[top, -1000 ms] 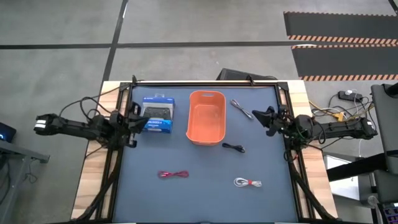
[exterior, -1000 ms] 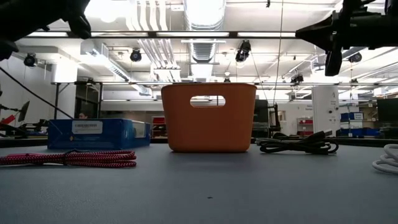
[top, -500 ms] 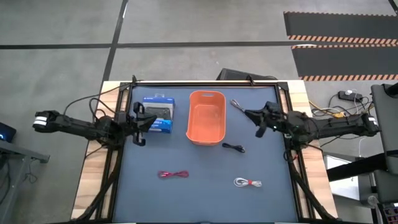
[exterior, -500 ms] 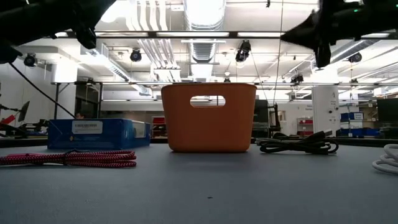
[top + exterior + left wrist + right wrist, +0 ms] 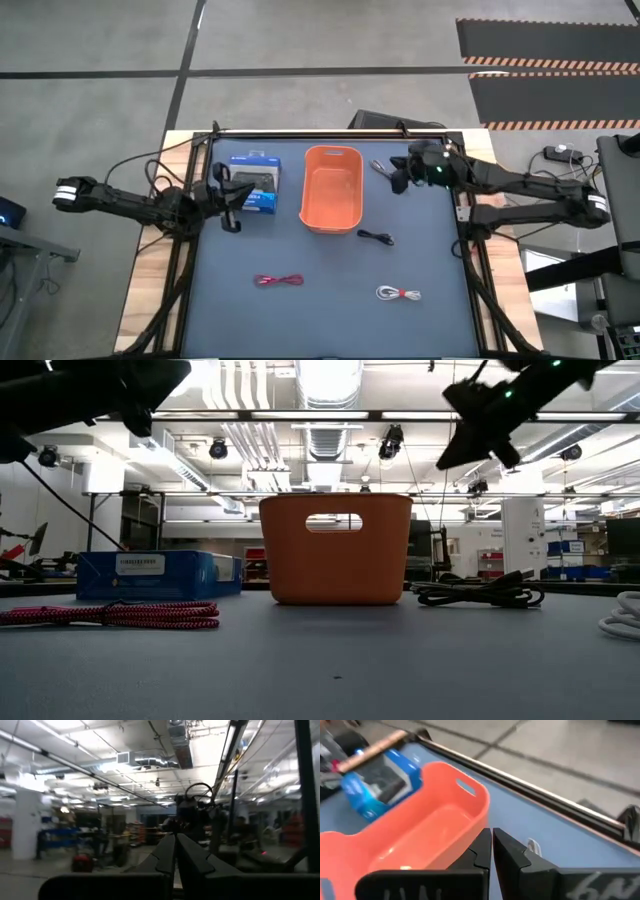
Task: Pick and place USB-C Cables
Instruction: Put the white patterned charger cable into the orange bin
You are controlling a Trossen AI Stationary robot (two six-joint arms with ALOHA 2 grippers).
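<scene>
right pincer (image 5: 398, 182): fingers together, above the grey cable (image 5: 387, 174), beside the orange bin (image 5: 332, 188)
step: you part the fingers before dropping on it
left pincer (image 5: 228, 190): together, idle near blue box (image 5: 252, 186)

Your right arm reaches in from the table's right edge toward the far side, wrist raised, and the right gripper (image 5: 399, 183) hangs high above the table, its fingers (image 5: 514, 851) pressed together. Your left arm stretches in from the left edge, and the left gripper (image 5: 229, 192) is held aloft, fingers (image 5: 165, 856) closed.
</scene>
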